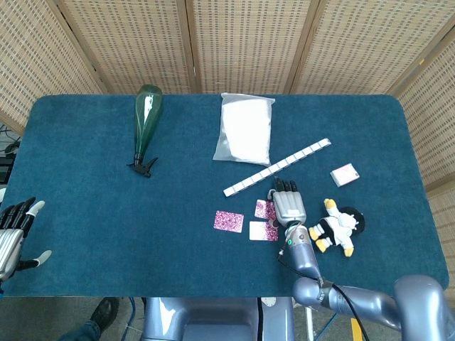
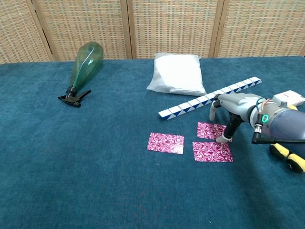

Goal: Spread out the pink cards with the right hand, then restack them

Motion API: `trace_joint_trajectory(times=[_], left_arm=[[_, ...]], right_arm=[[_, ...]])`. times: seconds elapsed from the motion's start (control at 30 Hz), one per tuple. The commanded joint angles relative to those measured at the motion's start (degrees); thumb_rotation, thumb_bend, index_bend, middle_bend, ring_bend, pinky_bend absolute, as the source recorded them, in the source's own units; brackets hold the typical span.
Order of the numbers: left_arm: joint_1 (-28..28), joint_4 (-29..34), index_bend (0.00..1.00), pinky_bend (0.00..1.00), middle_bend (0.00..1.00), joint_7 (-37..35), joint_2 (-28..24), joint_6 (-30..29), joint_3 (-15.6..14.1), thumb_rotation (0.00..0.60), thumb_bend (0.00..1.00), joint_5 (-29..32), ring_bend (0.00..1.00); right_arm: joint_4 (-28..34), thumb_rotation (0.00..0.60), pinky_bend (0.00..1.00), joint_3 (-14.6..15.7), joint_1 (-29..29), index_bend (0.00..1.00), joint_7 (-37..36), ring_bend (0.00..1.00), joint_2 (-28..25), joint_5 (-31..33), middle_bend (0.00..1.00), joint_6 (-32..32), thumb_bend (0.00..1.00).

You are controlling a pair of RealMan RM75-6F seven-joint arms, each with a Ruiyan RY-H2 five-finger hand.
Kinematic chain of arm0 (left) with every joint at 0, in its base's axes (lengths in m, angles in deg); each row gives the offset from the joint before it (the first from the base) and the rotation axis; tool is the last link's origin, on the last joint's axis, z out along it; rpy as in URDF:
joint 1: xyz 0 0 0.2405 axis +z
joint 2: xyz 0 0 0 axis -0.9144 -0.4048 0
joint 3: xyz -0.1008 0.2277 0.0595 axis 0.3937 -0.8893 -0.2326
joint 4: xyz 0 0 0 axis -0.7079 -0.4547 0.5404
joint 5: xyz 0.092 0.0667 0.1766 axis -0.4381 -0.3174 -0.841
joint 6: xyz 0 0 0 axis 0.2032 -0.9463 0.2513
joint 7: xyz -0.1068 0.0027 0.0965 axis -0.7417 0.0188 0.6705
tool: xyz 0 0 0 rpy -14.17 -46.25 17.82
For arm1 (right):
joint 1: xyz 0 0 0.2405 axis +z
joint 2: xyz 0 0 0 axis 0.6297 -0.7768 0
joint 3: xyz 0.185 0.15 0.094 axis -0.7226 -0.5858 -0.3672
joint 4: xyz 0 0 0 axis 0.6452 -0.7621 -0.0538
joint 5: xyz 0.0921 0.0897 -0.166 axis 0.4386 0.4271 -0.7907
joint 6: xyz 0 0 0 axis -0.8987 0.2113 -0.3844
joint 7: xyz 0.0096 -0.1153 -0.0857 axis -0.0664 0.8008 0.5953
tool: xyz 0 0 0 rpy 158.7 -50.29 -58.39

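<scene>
Tabletop (image 1: 85, 213): covered in dark blue carpet-like cloth, woven screens behind.
Spray bottle (image 1: 146, 121): green, lying on its side at far left, black trigger head toward the near edge.
White bag (image 1: 245, 129): flat at far centre, well apart from the cards.
Folding ruler (image 1: 277, 168): blue-and-white segmented strip, lying diagonally just beyond the right hand, between it and the bag.
Small box (image 1: 345, 174): pink and white, right of the ruler's far end.
Plush toy (image 1: 338, 227): yellow, white and black, just beside the right wrist on its outer side.
Pink cards (image 2: 165, 142): three, spread flat near centre; one alone to the left, two close together to the right, one nearer, one farther.
Right hand (image 1: 288, 206): palm down above the two right-hand cards; fingers (image 2: 223, 137) spread and pointing down, one tip touching the near edge of the farther card, nothing grasped.
Left hand (image 1: 13, 231): at the tabletop's left edge, fingers apart, empty.
</scene>
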Motion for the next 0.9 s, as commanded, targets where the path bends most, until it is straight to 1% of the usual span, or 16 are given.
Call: trace_joint_trajectory(times=[0.03,0.47,0.53,0.6,0.7,0.8,0.9], left_arm=[[-0.01,0.05,0.00,0.00,0.00,0.04,-0.01,0.00,0.02,0.600,0.22,0.04,0.00],[-0.03,0.14,0.00,0.00,0.00,-0.03,-0.06,0.08,0.02,0.600,0.22,0.12,0.00],[-0.03,0.13,0.00,0.00,0.00,0.02,-0.05,0.08,0.03,0.600,0.22,0.14,0.00],[-0.04,0.14,0.00,0.00,0.00,0.05,-0.04,0.09,0.04,0.600,0.22,0.17,0.00],[-0.03,0.15,0.00,0.00,0.00,0.06,-0.03,0.06,0.04,0.600,0.22,0.15,0.00],[-0.02,0.15,0.00,0.00,0.00,0.14,-0.02,0.03,0.05,0.600,0.22,0.16,0.00],[-0.02,0.15,0.00,0.00,0.00,0.19,0.01,0.03,0.05,0.600,0.22,0.18,0.00]], right_arm=[[-0.47,0.600,0.04,0.01,0.01,0.33,-0.09,0.00,0.31,0.23,0.00,-0.28,0.23],[-2.15,0.600,0.04,-0.16,0.26,0.33,0.25,0.00,0.94,0.55,0.00,-0.88,0.23],[-2.12,0.600,0.04,-0.19,0.25,0.35,0.30,0.00,0.87,0.71,0.00,-1.01,0.24],[-2.07,0.600,0.04,-0.25,0.19,0.42,0.04,0.00,0.84,0.57,0.00,-1.07,0.25],[-2.19,0.600,0.04,-0.21,0.03,0.48,-0.54,0.00,0.95,-0.05,0.00,-1.02,0.27],[-2.18,0.600,0.04,-0.02,-0.10,0.50,-0.88,0.00,0.98,-0.49,0.00,-1.25,0.31],[-2.20,0.600,0.04,0.10,-0.20,0.50,-1.13,0.00,1.03,-0.77,0.00,-1.39,0.31]])
